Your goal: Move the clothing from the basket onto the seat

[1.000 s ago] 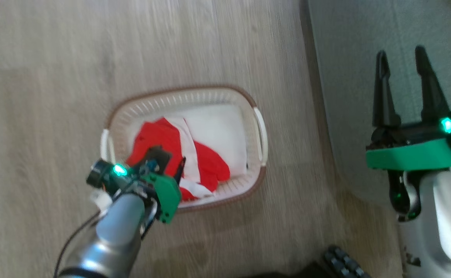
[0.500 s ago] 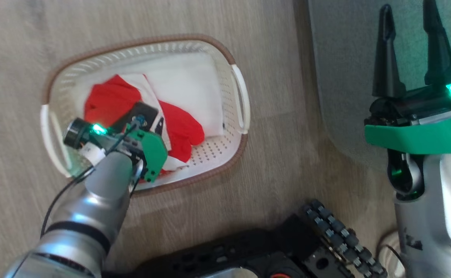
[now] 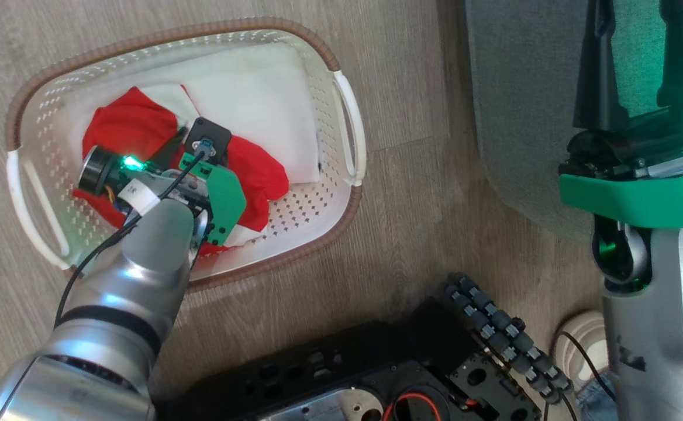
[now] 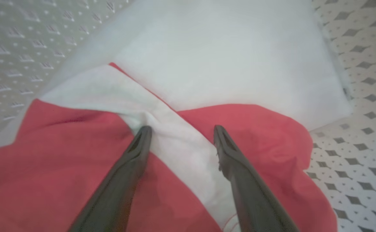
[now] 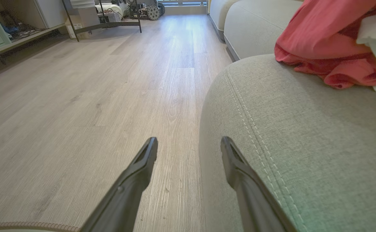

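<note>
Dark fingers of the left claw (image 4: 181, 130) stand spread wide, pinching nothing. Their tips are down at the clothing (image 4: 62, 154) and straddle its white stripe (image 4: 175, 145), which runs diagonally between them. Whether the tips press into the fabric cannot be told. The red clothing lies crumpled in the basket (image 3: 303, 213), partly over a flat white liner (image 4: 226, 58) that covers the far part of the basket's floor. The perforated basket wall (image 4: 361, 154) shows just beside the cloth. The basket stands on the pale wood floor (image 3: 411, 234), near the edge of the seat (image 3: 511, 117). The right claw (image 5: 188, 140) is also spread and empty. It hangs over the rounded edge of the grey-green seat (image 5: 304, 145), one finger over the floor (image 5: 78, 96) and the other over the stitched seam. Another red garment (image 5: 320, 42) lies bunched on the seat, well apart from that claw.
</note>
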